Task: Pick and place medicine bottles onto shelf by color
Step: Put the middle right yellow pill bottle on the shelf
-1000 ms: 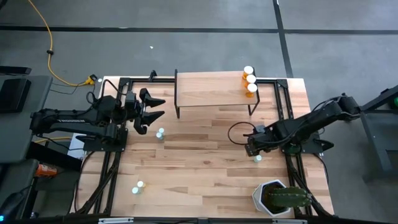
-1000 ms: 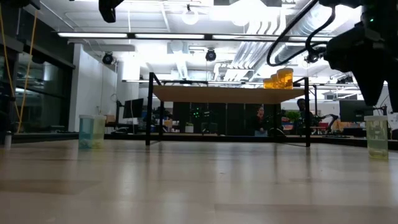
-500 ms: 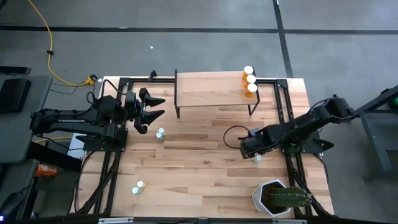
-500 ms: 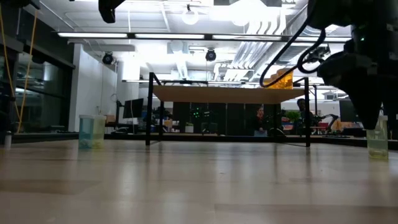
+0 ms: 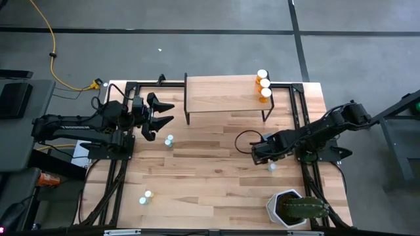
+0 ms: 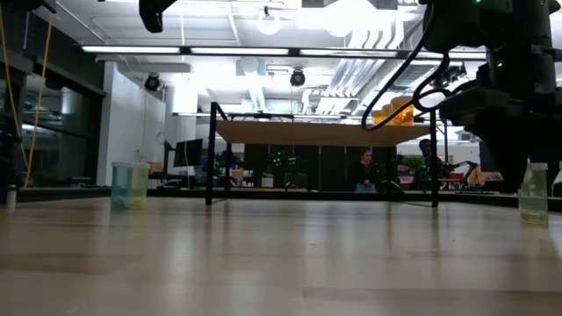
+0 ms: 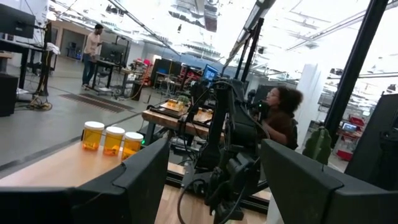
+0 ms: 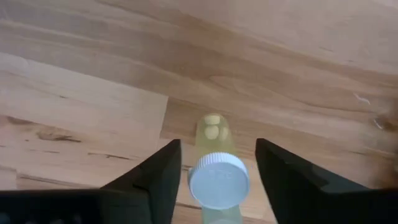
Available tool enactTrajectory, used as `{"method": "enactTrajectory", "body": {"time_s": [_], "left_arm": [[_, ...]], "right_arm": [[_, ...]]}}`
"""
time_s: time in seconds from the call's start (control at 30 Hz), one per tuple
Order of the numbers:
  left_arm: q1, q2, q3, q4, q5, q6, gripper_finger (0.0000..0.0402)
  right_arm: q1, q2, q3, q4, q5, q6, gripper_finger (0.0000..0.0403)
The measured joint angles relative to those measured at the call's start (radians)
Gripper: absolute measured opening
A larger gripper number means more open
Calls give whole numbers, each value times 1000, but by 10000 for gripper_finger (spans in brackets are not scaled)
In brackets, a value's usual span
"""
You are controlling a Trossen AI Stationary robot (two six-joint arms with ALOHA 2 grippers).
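Partly hidden under the dark right gripper (image 5: 262, 155) from above: small pale-green translucent pill bottle with round white cap (image 8: 218, 179), upright on the striped wooden tabletop (image 5: 210, 177), right of centre. Stands between half-open fingers (image 8: 155, 180), neither touching; nothing gripped. Contents faint. Left gripper (image 5: 165, 113) parted, empty, beside the low light-wood shelf (image 5: 220, 95).

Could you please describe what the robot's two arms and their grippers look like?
Both are dark, near-black jointed arms of chunky segments. The left gripper ends in two tapering pointed black fingers, broad and flat seen from its wrist. The right gripper has the same blocky dark fingers. A thin black cable loops beside the right arm. No markings are legible.
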Motion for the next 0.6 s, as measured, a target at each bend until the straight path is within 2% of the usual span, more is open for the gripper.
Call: {"method": "enactTrajectory", "body": {"time_s": [0.3, 0.47, 0.6], "left_arm": [[0, 0, 0, 0, 0, 0, 243], [0, 0, 0, 0, 0, 0, 243], [0, 0, 0, 0, 0, 0, 243]], "right_arm": [[0, -3, 0, 1, -20, -10, 117], [0, -6, 3, 0, -58, -41, 103], [-2, -21, 76, -50, -46, -106, 102]]}}
